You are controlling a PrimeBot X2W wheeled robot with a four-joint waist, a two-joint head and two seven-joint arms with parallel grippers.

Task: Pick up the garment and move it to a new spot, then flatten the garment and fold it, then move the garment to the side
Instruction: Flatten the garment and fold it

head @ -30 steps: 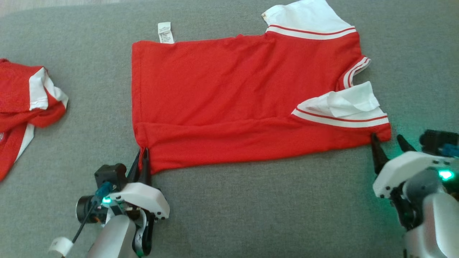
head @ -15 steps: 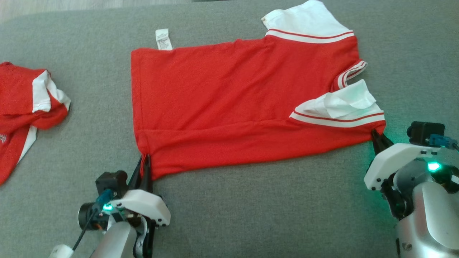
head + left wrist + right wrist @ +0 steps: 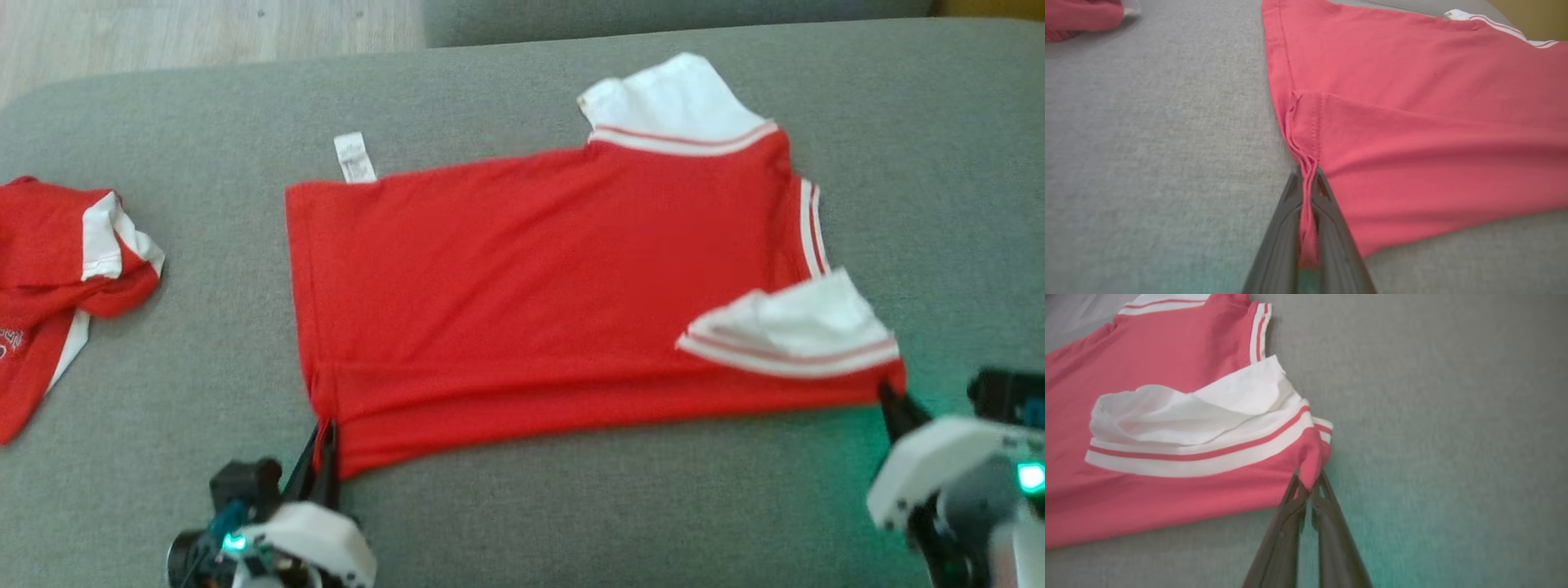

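The garment (image 3: 539,302) lies spread on the grey cushion (image 3: 571,506); my left fingers (image 3: 1287,228) pinch its near hem corner, and my right fingers (image 3: 1284,539) pinch the near shoulder corner by a small nub. Risk, I judge: that thin right-hand nip slips on lifting, or uneven raising drags the loose white sleeve (image 3: 1180,412) into a crooked fold.
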